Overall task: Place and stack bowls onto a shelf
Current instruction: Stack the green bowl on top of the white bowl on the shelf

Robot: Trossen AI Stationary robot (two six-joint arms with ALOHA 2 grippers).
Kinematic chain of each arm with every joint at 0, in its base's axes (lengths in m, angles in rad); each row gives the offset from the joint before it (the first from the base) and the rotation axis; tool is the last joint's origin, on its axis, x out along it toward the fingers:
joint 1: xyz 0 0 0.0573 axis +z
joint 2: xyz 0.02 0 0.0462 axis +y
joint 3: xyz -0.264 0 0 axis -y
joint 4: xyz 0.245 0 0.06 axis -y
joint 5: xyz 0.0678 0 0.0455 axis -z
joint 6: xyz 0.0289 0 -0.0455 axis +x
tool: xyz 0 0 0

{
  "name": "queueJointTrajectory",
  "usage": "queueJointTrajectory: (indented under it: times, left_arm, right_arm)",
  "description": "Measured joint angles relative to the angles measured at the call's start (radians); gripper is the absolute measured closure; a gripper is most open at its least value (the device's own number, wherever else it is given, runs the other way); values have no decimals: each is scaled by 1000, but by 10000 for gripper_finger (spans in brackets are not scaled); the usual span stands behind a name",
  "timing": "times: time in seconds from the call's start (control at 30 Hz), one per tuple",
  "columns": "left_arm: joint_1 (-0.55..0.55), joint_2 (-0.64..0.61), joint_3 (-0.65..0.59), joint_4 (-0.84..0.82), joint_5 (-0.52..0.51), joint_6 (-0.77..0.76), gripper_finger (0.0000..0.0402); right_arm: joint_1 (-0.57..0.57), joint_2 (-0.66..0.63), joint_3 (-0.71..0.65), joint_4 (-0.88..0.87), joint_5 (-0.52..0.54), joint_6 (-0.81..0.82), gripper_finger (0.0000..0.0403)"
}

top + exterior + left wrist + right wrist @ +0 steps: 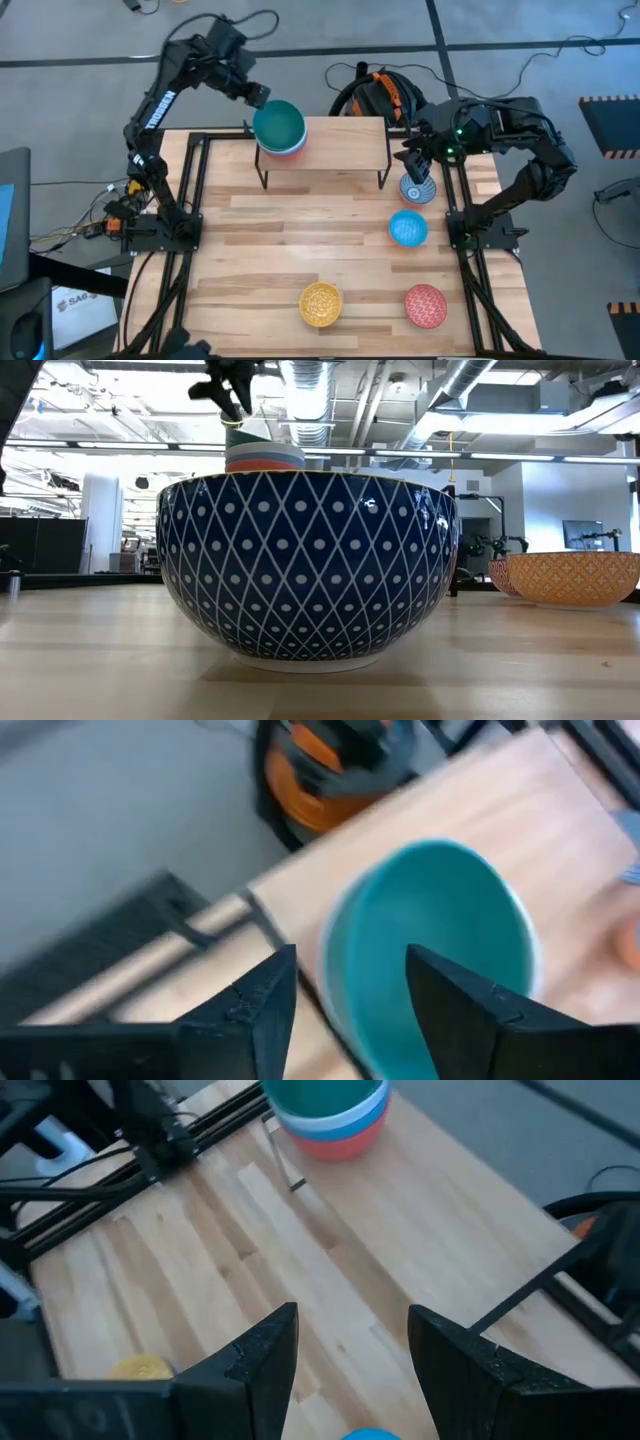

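A stack of bowls stands on the left end of the shelf (340,140), with the teal-green bowl (278,123) on top and blue and orange-red ones (335,1135) below it. My left gripper (255,97) is open at the teal bowl's far-left rim (335,970), one finger on each side of it. My right gripper (413,163) hangs open over the blue-and-white patterned bowl (417,188), which rests on the table. A light blue bowl (407,228), a patterned yellow bowl (321,303) and a patterned pink-red bowl (425,305) also stand on the table. My left gripper comes at the teal bowl's rim (335,970) slanting down from the far left, with one finger (450,1005) over the bowl's inside and the other (265,1005) outside. I cannot tell whether either finger touches the rim.
Black frame rails (190,190) run along the table's left and right sides by the arm bases. An orange and black object (380,95) lies on the floor beyond the shelf. The shelf's right part (350,130) is bare wood.
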Motion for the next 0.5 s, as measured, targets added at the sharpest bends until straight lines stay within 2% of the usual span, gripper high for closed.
queueJointTrajectory:
  times: [0.1, 0.17, 0.27, 0.5]
  left_arm:
    - [-27, -3, -8, -4, -143, 75, 230]
    - [-32, 4, -51, -8, -198, 95, 235]
    - [-37, 4, -122, 32, -212, 97, 243]
    - [-24, 3, -186, 42, -213, 90, 266]
  right_arm:
    - [0, -1, -15, 9, 31, 0, 188]
    - [0, -6, -45, 6, 36, 5, 188]
    - [0, -10, -88, 4, 36, 16, 188]
    - [0, -8, -133, 6, 33, 19, 188]
